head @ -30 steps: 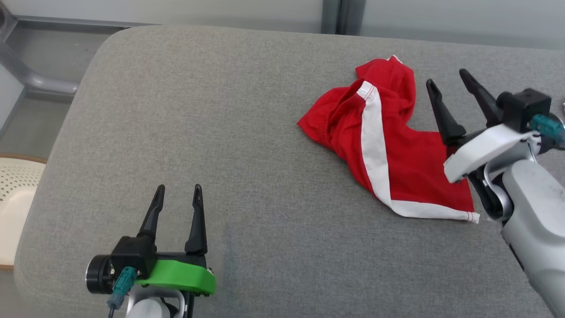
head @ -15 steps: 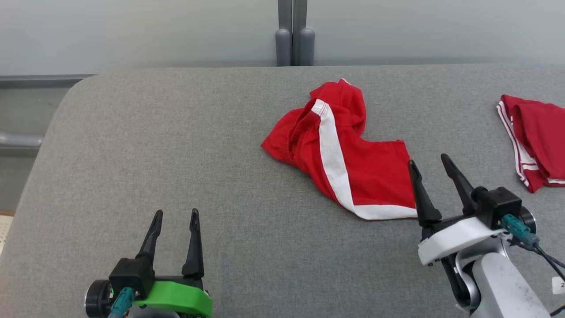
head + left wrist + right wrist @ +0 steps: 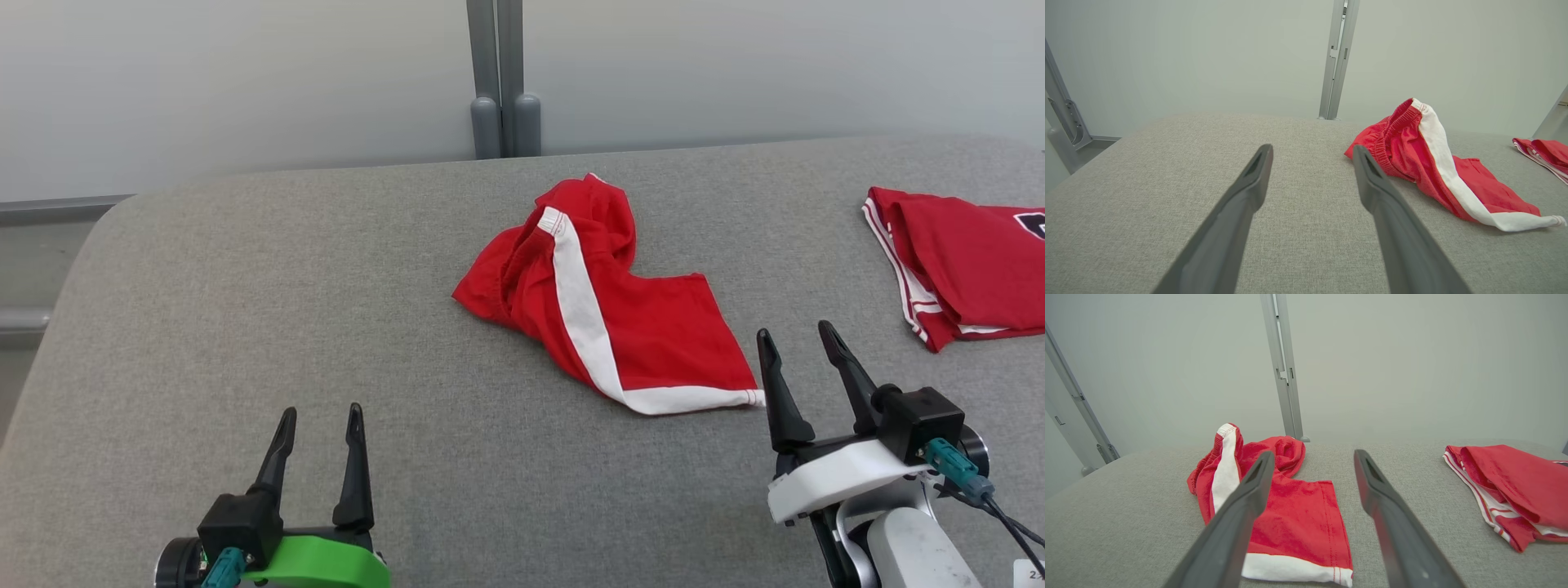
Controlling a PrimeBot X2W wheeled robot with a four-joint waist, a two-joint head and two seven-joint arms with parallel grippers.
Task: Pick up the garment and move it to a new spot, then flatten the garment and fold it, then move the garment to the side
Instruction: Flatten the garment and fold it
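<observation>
Jaws first: both the left gripper [image 3: 320, 410] and the right gripper [image 3: 792, 329] are spread wide, gripping nothing, hovering over the grey bench [image 3: 245, 286]. Progress-wise I'd say 0 of 3 steps are done, so pickup, flatten+fold and the move aside are all left. The red shorts [image 3: 645, 327] sit crumpled mid-bench, with the right gripper just beside their white hem corner, not touching. Another red garment [image 3: 971, 269] lies further right

Worktop [image 3: 245, 327]: grey woven fabric cover, rounded far-left corner. On it, right of centre, the garment [image 3: 653, 343]: red shorts, white side stripe, waistband end bunched, one leg flat toward the near edge. Well apart at the right edge, a second red garment [image 3: 971, 269], white-trimmed, folded.
</observation>
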